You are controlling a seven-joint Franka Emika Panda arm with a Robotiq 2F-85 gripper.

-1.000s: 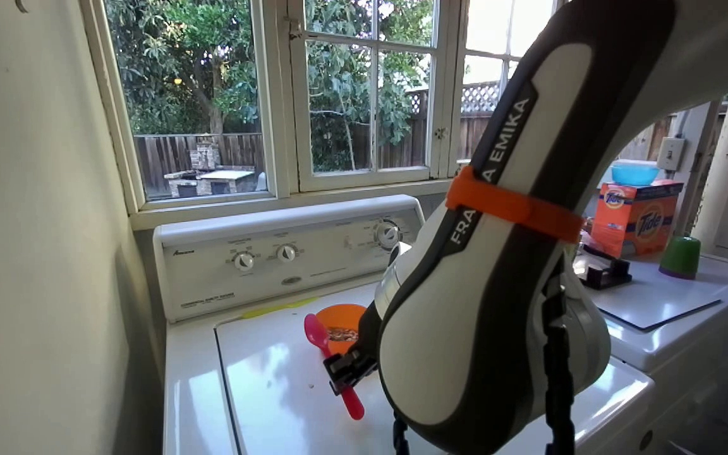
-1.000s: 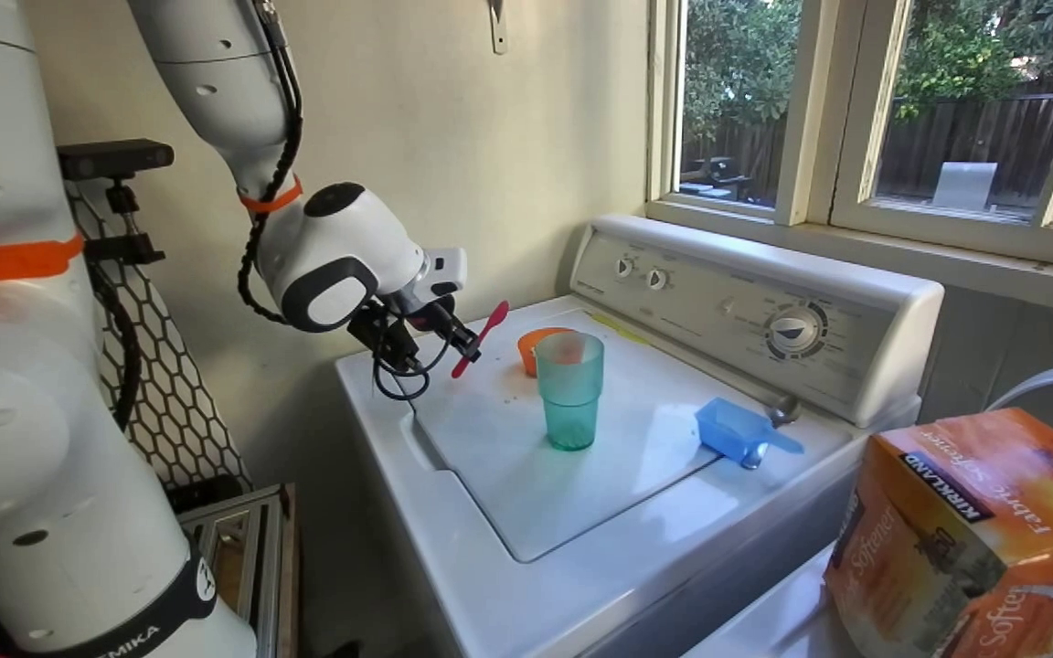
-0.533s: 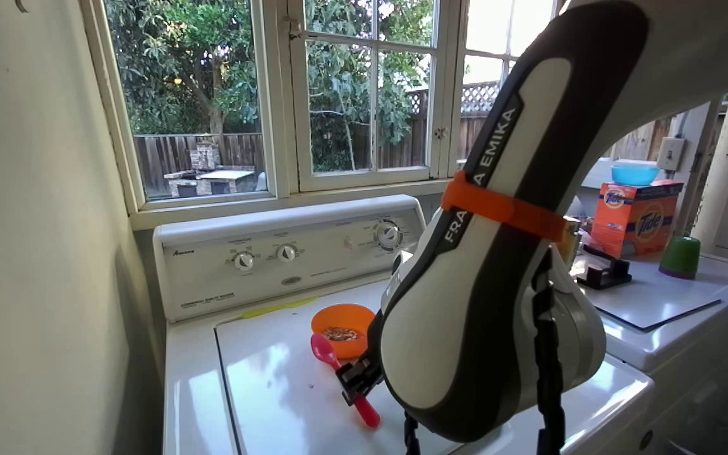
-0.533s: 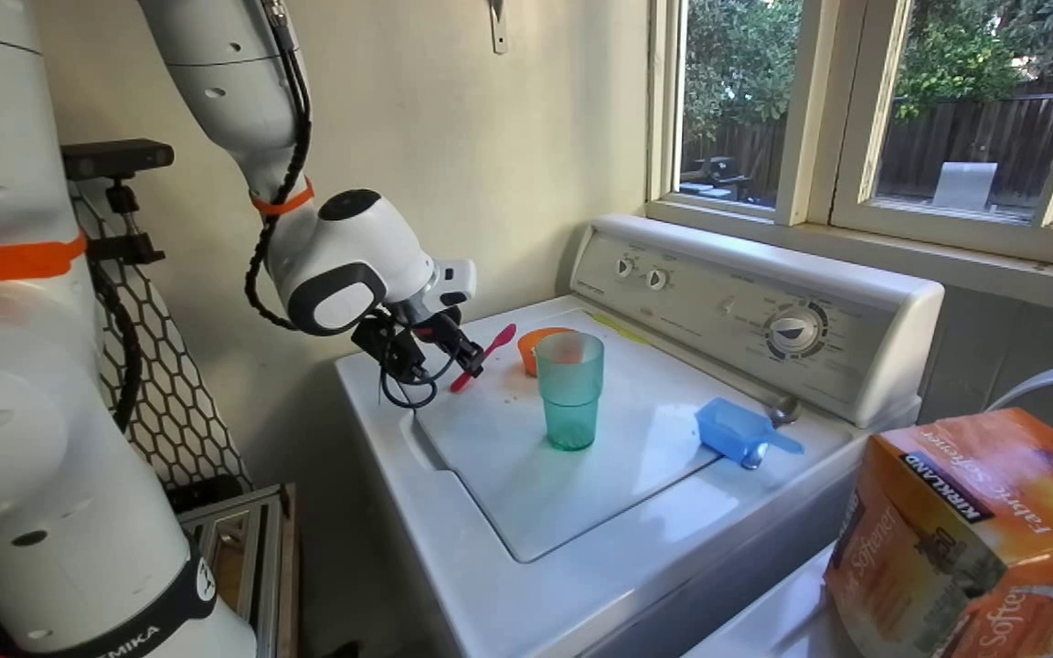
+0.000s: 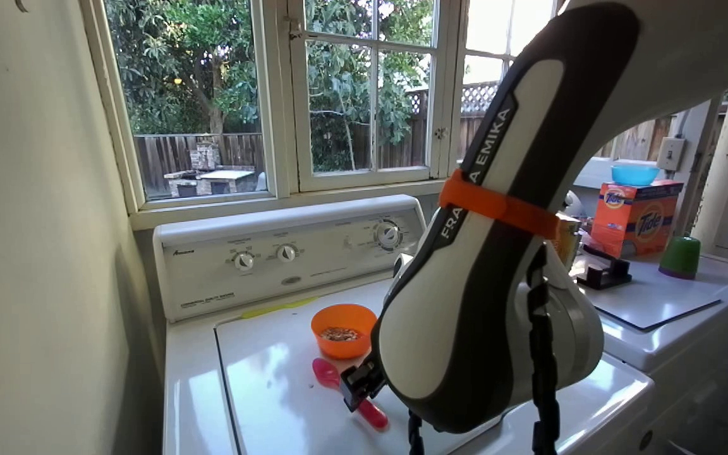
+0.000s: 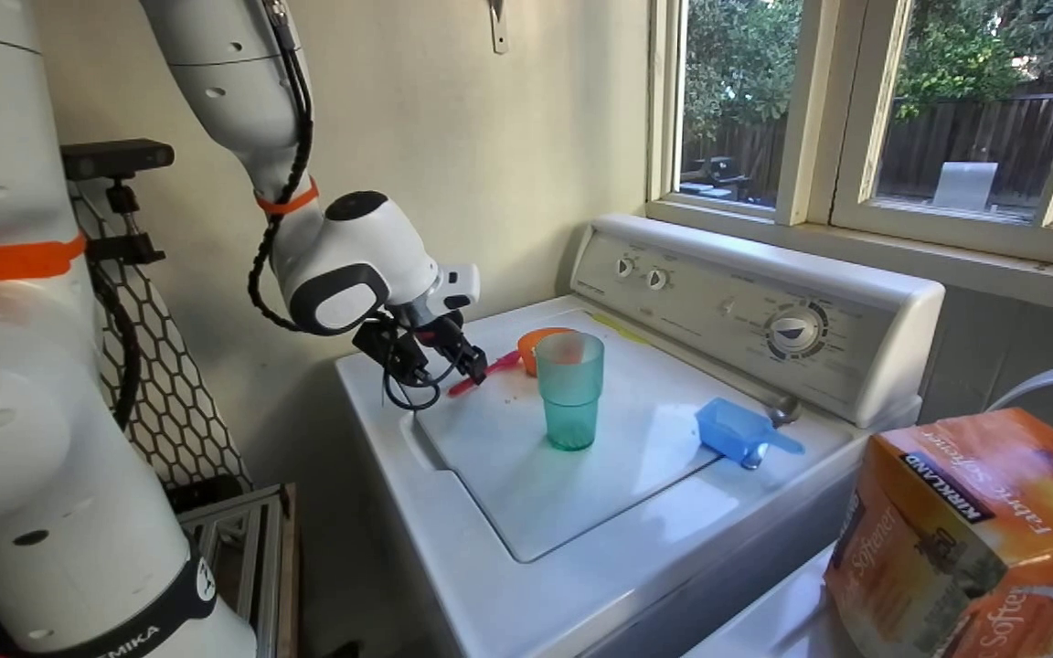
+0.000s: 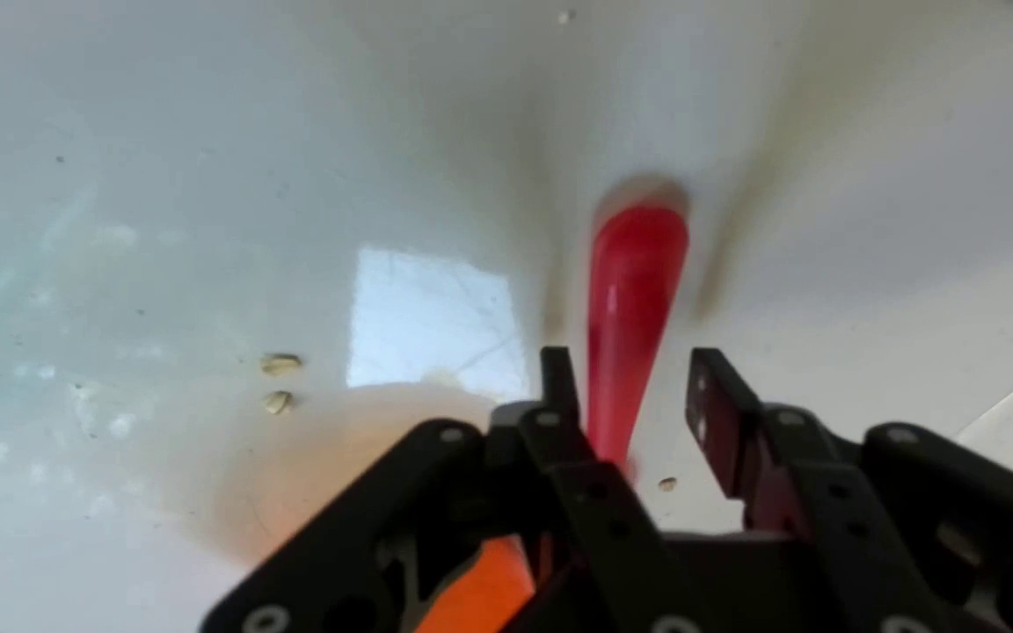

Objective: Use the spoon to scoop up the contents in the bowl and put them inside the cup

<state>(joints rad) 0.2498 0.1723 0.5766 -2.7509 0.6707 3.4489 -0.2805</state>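
Since the gripper [image 7: 634, 378] is spread astride the spoon [image 7: 635, 272] just beside the bowl [image 5: 344, 350], best to center on the handle, close squarely, then clear the rim.

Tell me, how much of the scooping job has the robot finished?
Done: the spoon, held up a second ago, now lies on the washer. I can't tell whether the cup has anything inside. In hand: nothing gripped; the claw is open around the spoon. Left: the bowl has bits in it, so if they all belong in the cup, the spoon probably needs picking up again for scooping.
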